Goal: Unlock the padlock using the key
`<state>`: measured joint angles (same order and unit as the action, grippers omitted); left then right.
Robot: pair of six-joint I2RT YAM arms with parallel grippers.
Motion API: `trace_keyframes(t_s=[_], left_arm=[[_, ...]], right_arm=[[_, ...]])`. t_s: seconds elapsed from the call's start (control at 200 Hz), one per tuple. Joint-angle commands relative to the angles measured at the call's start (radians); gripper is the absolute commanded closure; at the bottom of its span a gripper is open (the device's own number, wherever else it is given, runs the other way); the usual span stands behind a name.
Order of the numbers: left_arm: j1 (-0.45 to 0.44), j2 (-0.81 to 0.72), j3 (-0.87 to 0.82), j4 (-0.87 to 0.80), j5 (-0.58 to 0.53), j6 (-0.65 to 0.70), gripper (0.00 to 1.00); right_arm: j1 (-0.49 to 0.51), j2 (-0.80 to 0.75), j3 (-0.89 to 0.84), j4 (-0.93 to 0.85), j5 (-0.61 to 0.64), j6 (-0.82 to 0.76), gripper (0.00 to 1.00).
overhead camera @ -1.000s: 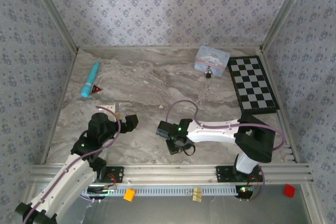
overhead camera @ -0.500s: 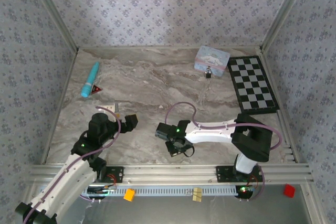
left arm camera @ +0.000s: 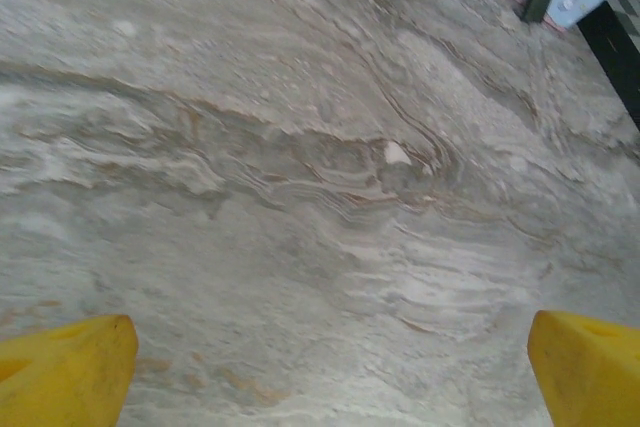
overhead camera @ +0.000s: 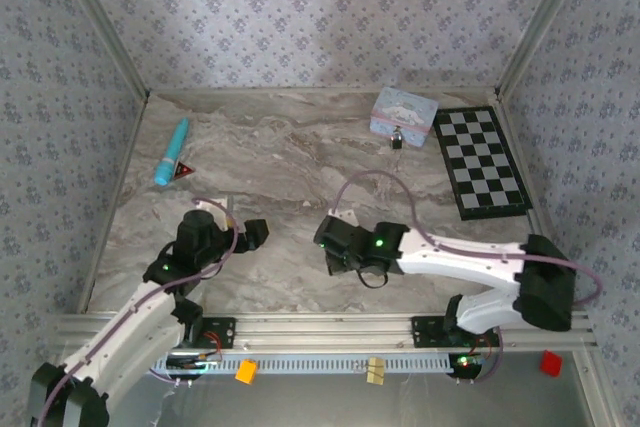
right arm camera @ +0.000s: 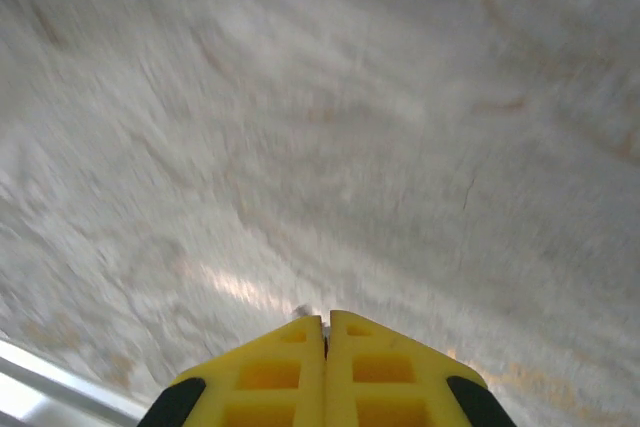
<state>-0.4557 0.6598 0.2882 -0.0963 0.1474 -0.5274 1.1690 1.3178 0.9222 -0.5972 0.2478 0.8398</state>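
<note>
1. The padlock (overhead camera: 397, 139) sits far right on the worktop (overhead camera: 290, 162), touching the near side of the pastel tin (overhead camera: 403, 111) and just left of the checkered mat (overhead camera: 483, 159). It is well apart from both arms.
2. The left gripper (left arm camera: 328, 367) has its fingers spread wide, with nothing between them. It looks across bare worktop towards the padlock.
3. The right gripper (right arm camera: 327, 325) is raised over the near-centre worktop, its fingers pressed together. A tiny pale speck shows at the tips. We cannot tell whether it is the key or whether anything is pinched.
4. We judge the step in hand to be securing the key. To do it well:
   - Confirm a hold before lifting.
   - Pinch the key by its head, with the blade sticking out straight.
   - Carry it slowly to the far right.
   - The spread left gripper could steady the padlock body.
5. Against a second ago:
   - The right gripper's fingers have come together.
   - Its wrist has moved a little farther and to the right, and the elbow has swung out right.
   - The left arm has shifted slightly.
   - The padlock and tin are unmoved.
</note>
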Motion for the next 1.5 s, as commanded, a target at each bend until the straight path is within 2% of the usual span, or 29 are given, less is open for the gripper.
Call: trace_keyframes(t_s=[0.0,0.19,0.355,0.525,0.7,0.889,0.994,1.164,1.499], left_arm=[[-0.049,0.055,0.081,0.106,0.104,-0.054,0.0],[-0.175,0.16,0.154,0.193,0.121,-0.054,0.0],[-0.207,0.241,0.187,0.281,0.181,-0.138,0.0],[-0.213,0.293,0.195,0.426,0.222,-0.325,0.0],[-0.232,0.354,0.193,0.595,0.194,-0.618,0.0],[-0.28,0.418,0.198,0.682,0.126,-0.9,0.0],[-0.327,0.442,0.204,0.731,0.085,-1.01,0.0],[-0.38,0.471,0.184,0.791,-0.006,-1.108,0.06],[-0.393,0.551,0.202,0.897,-0.026,-1.138,0.17]], right_arm=[[-0.01,-0.08,-0.062,0.124,0.153,0.044,1.0],[-0.023,-0.22,-0.182,0.371,0.274,0.014,1.0],[-0.038,-0.317,-0.295,0.581,0.311,-0.066,1.0],[-0.067,-0.36,-0.383,0.769,0.294,-0.095,1.0],[-0.105,-0.348,-0.42,0.976,0.236,-0.106,1.0],[-0.125,-0.274,-0.365,1.081,0.181,-0.142,1.0],[-0.134,-0.222,-0.331,1.111,0.142,-0.148,1.0],[-0.138,-0.174,-0.311,1.178,0.107,-0.162,1.0],[-0.131,-0.147,-0.339,1.205,0.092,-0.13,1.0]])
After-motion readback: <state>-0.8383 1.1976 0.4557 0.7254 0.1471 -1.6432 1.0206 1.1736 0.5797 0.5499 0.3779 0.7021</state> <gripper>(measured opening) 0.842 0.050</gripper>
